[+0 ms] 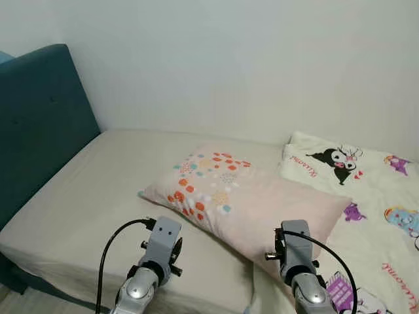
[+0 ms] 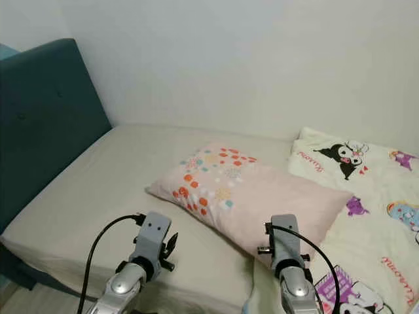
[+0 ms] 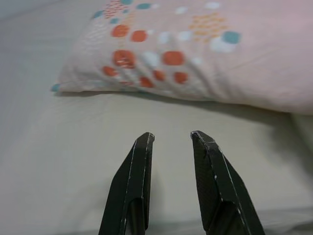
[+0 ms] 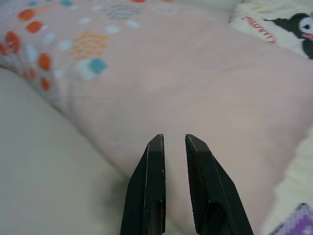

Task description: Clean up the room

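A pink pillow (image 1: 243, 197) with orange, teal and white dots at one end lies askew across the middle of the bed (image 1: 91, 196); its right end rests against a cream cartoon-print blanket (image 1: 370, 196). My left gripper (image 3: 171, 136) hovers high over the bare sheet just short of the pillow's dotted end (image 3: 146, 54), open and empty. Over the pillow's near edge (image 4: 161, 93) my right gripper (image 4: 173, 138) is held with its fingers only slightly apart and nothing between them. Both silver wrists rise from the bottom of the eye views.
A teal padded headboard (image 1: 39, 118) stands at the left end of the bed. A white wall (image 1: 249, 59) runs along the far side. The blanket covers the bed's right part. The near edge of the mattress (image 1: 72, 271) lies just below my arms.
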